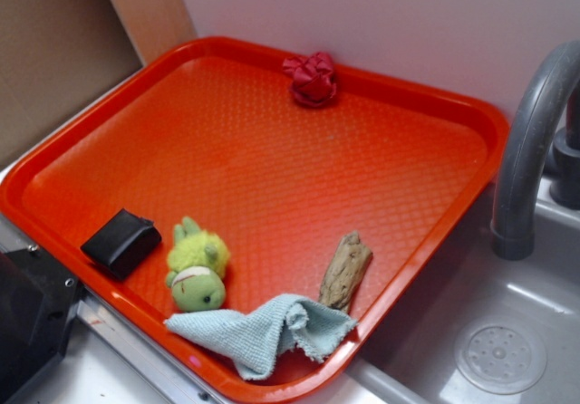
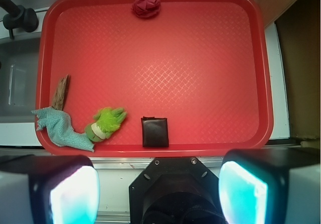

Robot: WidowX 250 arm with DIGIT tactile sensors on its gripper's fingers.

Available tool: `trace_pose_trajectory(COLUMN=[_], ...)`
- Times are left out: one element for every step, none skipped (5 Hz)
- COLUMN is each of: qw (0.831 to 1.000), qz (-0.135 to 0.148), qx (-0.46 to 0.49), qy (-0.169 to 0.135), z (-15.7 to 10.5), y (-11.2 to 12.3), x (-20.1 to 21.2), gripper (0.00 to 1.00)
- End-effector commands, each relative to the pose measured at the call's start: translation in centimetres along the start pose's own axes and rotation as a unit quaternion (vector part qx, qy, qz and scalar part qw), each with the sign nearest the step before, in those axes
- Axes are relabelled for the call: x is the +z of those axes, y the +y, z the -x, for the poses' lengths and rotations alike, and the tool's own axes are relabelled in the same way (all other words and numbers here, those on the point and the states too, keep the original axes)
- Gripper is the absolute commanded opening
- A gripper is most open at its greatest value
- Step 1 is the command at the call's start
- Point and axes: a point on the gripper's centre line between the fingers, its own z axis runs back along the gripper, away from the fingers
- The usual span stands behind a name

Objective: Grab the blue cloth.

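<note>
Wrist view alone shows hand [image 2: 160, 184], apart from blue cloth [image 2: 60, 127].

The blue cloth [image 1: 263, 330] [image 2: 60, 126] is a small pale blue-green woven rag, thin and soft, with frayed threads along its edges. It lies crumpled and partly folded over itself, not spread flat, in a corner of the red tray [image 1: 299, 168] [image 2: 200, 58]. One end drapes over the tray's raised rim. It touches a piece of brown wood [image 1: 344, 271] [image 2: 61, 92] and sits just beside a green plush toy [image 1: 197, 265] [image 2: 104, 123].
</note>
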Motion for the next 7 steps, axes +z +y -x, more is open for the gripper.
trace_pose_trajectory(qw=[1.000,0.990,0.964,0.920,0.920,0.920,0.920], qz=[0.000,0.072,0.112,0.173,0.173,0.173,0.173], qx=[0.000,-0.118,-0.240,-0.351,-0.351,-0.351,-0.351], qy=[0.000,-0.006,-0.033,-0.032,-0.032,-0.032,-0.032], z=[0.0,0.9,2.6,3.5,3.5,3.5,3.5], y=[0.0,-4.8,-9.7,-10.9,-10.9,-10.9,-10.9], x=[0.0,-4.2,-7.3,-9.5,-9.5,-9.5,-9.5], gripper=[1.00,1.00,1.00,1.00,1.00,1.00,1.00])
